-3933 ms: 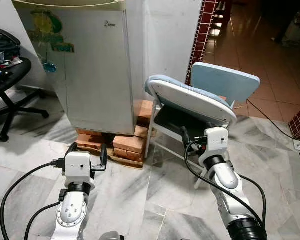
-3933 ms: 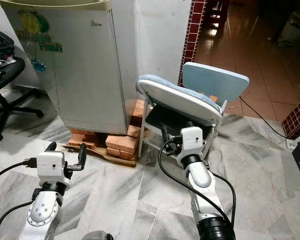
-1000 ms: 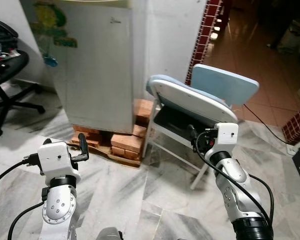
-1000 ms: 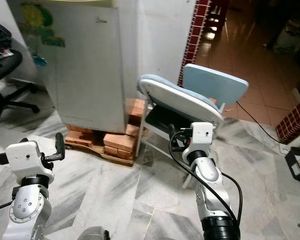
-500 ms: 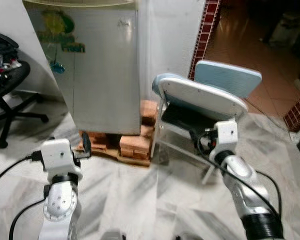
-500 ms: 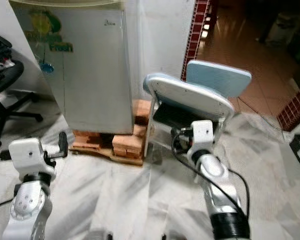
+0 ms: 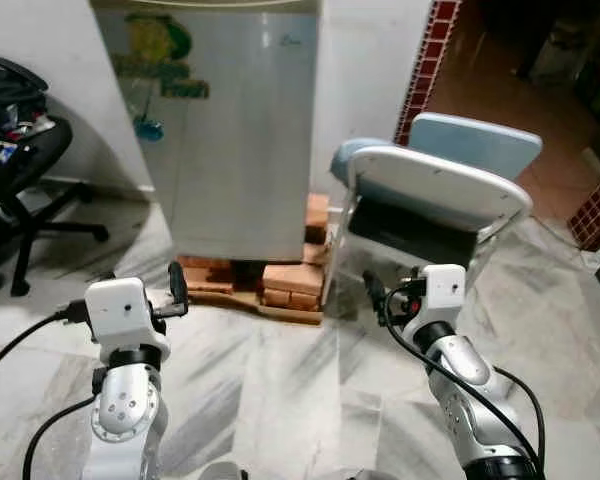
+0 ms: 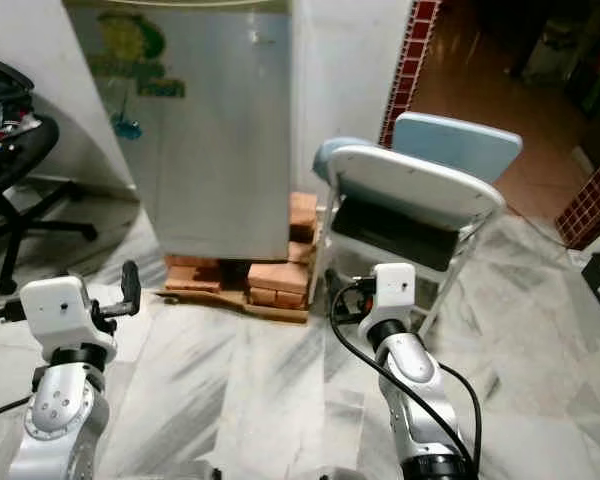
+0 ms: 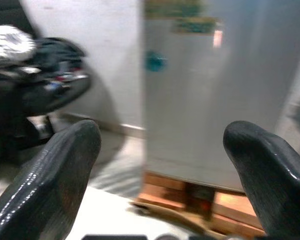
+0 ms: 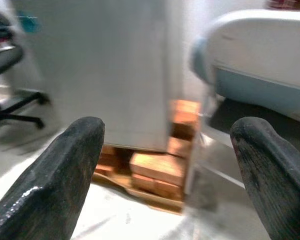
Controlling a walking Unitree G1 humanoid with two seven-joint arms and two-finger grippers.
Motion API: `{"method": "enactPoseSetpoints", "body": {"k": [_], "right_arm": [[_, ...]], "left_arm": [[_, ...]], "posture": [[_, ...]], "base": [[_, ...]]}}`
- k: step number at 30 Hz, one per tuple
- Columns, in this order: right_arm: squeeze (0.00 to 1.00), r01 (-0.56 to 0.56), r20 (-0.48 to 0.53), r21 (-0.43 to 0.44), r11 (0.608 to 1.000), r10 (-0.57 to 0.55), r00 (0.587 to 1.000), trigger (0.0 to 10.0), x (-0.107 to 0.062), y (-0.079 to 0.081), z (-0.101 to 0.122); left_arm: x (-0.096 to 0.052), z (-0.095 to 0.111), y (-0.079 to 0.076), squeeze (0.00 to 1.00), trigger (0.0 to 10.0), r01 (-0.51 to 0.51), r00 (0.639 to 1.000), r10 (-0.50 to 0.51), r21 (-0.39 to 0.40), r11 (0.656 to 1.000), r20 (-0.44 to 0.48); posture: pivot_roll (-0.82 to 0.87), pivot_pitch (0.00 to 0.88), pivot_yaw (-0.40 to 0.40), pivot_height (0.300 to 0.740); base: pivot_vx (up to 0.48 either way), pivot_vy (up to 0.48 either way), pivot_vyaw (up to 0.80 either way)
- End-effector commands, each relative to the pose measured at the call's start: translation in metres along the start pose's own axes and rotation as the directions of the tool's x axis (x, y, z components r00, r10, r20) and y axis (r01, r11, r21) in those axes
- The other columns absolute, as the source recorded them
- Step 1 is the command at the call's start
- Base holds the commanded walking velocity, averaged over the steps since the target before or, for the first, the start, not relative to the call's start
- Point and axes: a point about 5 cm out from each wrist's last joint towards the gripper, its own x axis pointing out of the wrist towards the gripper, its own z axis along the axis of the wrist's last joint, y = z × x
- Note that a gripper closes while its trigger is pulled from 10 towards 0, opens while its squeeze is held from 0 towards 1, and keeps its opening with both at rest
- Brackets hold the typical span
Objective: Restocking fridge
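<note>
Left eye view: a small silver fridge [image 7: 242, 130] stands with its door closed, ahead of the left claw [image 7: 177, 288] and well apart from it. Its front is smooth painted metal, flat and hard, with colourful stickers near the top. It sits raised on a stack of rough orange bricks [image 7: 280, 285] over a marble-patterned floor [image 7: 280, 380]. No handle can be made out; the door edge nearest the right claw [image 7: 373, 293] looks the likeliest place to hook a finger. By my judgement the door is stiff and slick, so a pull at the edge would serve better than a pinch on the face. The fridge itself looks heavy and should stay put on its bricks.

Right eye view: a folding chair [image 8: 420, 190] with a pale blue padded seat and white metal frame stands just ahead of the right claw, beside the fridge. A black office chair [image 8: 10, 160] stands off beyond the left claw.

Left wrist view: the left claw's two glossy black rubbery fingers [image 9: 55, 175] are spread wide with nothing between them, framing the blurred fridge front.

Right wrist view: the right claw's fingers [image 10: 55, 175] are likewise spread and hold nothing, with the bricks and the fridge's lower corner beyond them.
</note>
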Motion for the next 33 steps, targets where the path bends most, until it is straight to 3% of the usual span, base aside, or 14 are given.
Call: {"method": "enactPoseSetpoints", "body": {"k": [1,10,21,28,33], "right_arm": [[0.00,-0.036,0.070,-0.034,0.999,0.038,0.997,10.0,0.002,0.006,0.016],[0.00,-0.020,0.081,-0.039,0.999,0.023,0.996,10.0,0.014,-0.003,0.025],[0.00,-0.053,0.086,-0.041,0.998,0.056,0.995,10.0,0.012,0.005,0.024],[0.00,-0.045,0.089,-0.047,0.998,0.050,0.995,10.0,0.013,0.003,0.025],[0.00,-0.043,0.085,-0.048,0.998,0.047,0.995,10.0,0.015,0.003,0.024]], "left_arm": [[0.000,-0.001,0.006,0.00,10.0,-0.021,1.000,0.021,0.012,1.000,-0.005],[0.000,-0.003,0.003,0.00,10.0,-0.019,1.000,0.019,0.007,1.000,-0.010],[-0.003,-0.004,0.007,0.00,10.0,-0.008,1.000,0.008,0.029,1.000,0.010],[-0.002,-0.003,0.005,0.00,10.0,0.029,0.999,-0.029,0.012,1.000,0.020],[-0.001,-0.003,0.005,0.00,10.0,0.033,0.999,-0.033,0.010,0.999,0.020]], "posture": [[-0.01,0.089,-0.007,0.740],[0.00,0.081,-0.024,0.740],[0.00,0.097,-0.031,0.740],[0.00,0.091,-0.025,0.740],[0.00,0.089,-0.022,0.740]], "base": [[0.000,0.480,0.00],[0.000,0.480,0.00],[0.000,0.480,-0.78],[0.000,0.477,0.00],[0.000,0.472,-0.80]]}}
